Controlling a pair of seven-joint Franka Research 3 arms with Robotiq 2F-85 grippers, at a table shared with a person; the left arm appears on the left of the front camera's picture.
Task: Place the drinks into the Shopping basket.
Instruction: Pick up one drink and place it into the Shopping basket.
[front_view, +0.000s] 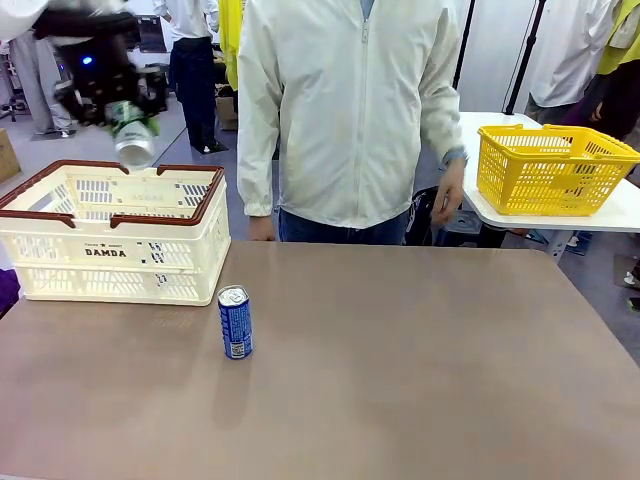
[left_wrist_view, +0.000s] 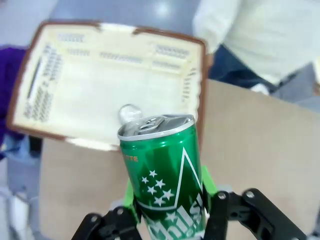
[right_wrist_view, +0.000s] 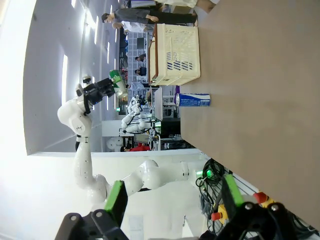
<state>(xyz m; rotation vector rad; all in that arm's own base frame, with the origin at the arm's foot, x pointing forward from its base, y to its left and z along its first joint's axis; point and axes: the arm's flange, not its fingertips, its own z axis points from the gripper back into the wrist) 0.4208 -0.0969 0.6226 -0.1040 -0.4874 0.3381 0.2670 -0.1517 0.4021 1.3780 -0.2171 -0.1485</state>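
Note:
My left gripper (front_view: 128, 118) is shut on a green can (front_view: 133, 140) with white lettering, tilted and held in the air above the cream Shopping basket (front_view: 112, 262). In the left wrist view the green can (left_wrist_view: 165, 175) sits between the green pads (left_wrist_view: 131, 197), with the basket (left_wrist_view: 107, 80) open below and a small silver can top (left_wrist_view: 129, 113) inside it. A blue can (front_view: 235, 322) stands upright on the table just right of the basket's front corner. My right gripper (right_wrist_view: 174, 200) is open and holds nothing, well off the table's side.
A person in a cream jacket (front_view: 350, 110) stands at the far edge, hands down. A yellow mesh basket (front_view: 552, 170) sits on a white table at the back right. The brown table (front_view: 420, 370) is bare to the right of the blue can.

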